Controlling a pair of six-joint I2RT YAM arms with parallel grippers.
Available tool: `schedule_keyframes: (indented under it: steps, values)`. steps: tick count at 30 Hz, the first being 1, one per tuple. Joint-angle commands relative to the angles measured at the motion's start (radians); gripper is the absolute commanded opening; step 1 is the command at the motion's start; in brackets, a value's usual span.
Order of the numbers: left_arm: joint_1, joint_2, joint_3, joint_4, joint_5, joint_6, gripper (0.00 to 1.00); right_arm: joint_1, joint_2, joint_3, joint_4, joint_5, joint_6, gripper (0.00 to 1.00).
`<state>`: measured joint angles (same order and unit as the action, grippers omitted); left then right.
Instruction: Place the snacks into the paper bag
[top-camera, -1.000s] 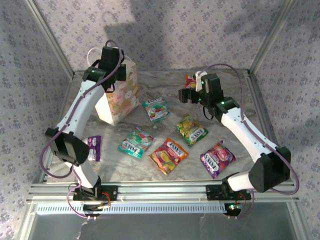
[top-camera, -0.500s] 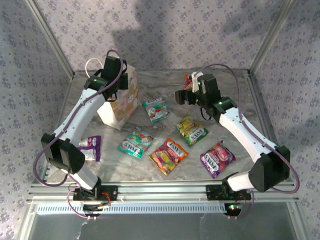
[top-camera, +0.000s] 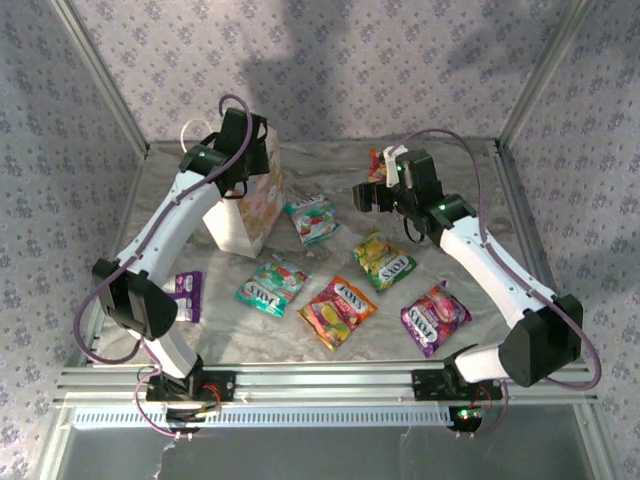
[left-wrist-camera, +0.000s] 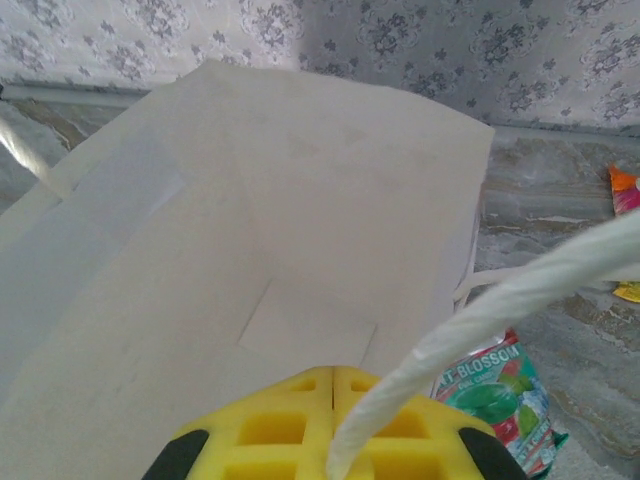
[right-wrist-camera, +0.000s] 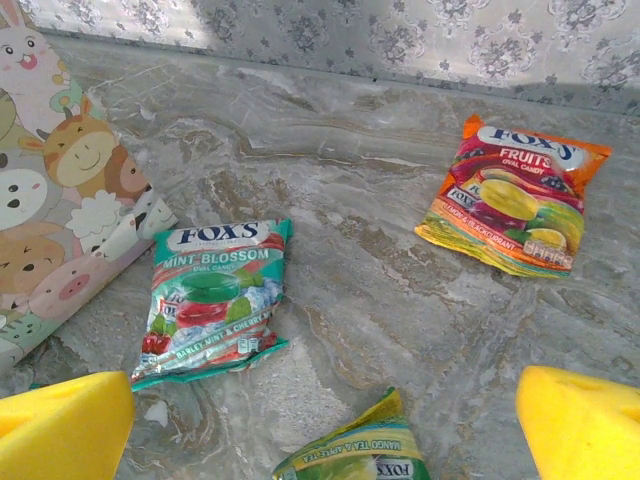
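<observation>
Movement over the last second belongs to the left arm: the left gripper (left-wrist-camera: 332, 385), fingers pressed together on what looks like the near rim of the paper bag (top-camera: 252, 208), has dragged the bag's top toward three o'clock. The bag now stands squarer at ten o'clock on the table (top-camera: 320, 165), its white inside gaping. The right gripper (right-wrist-camera: 325, 420) hangs spread wide and has barely shifted, with a teal packet (right-wrist-camera: 212, 300) lying between it and the bag. All seven snacks (top-camera: 338, 312) appear to lie outside the bag, so filling, I judge, can begin.
</observation>
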<state>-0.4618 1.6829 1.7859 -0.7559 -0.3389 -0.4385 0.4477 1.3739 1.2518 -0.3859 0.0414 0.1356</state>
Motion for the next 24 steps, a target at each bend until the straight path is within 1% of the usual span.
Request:
schedule_keyframes:
  steps: [1,5,8,14,16,18,21,23,24]
  values:
    - [-0.012,0.040,0.079,-0.035,0.015,-0.075,0.08,0.006,-0.037,-0.012,-0.028,0.029,-0.024,1.00]
    - [-0.036,0.102,0.152,-0.064,0.021,-0.112,0.08,0.006,-0.049,-0.026,-0.029,0.042,-0.026,1.00]
    - [-0.064,0.161,0.239,-0.101,0.020,-0.130,0.08,0.004,-0.058,-0.040,-0.028,0.054,-0.027,1.00]
    - [-0.096,0.289,0.427,-0.244,-0.011,-0.169,0.11,0.001,-0.073,-0.051,-0.035,0.067,-0.028,1.00]
    - [-0.099,0.311,0.455,-0.258,-0.003,-0.182,0.11,0.000,-0.077,-0.051,-0.034,0.068,-0.030,1.00]
    - [-0.101,0.325,0.474,-0.272,-0.002,-0.196,0.12,-0.001,-0.078,-0.087,-0.033,0.070,-0.028,1.00]
    - [-0.102,0.325,0.491,-0.294,-0.035,-0.204,0.14,0.000,-0.081,-0.089,-0.035,0.069,-0.027,1.00]
    - [-0.101,0.321,0.493,-0.308,-0.061,-0.203,0.17,-0.003,-0.080,-0.089,-0.035,0.064,-0.027,1.00]
    - [-0.100,0.316,0.492,-0.316,-0.069,-0.201,0.20,-0.002,-0.079,-0.090,-0.035,0.063,-0.027,1.00]
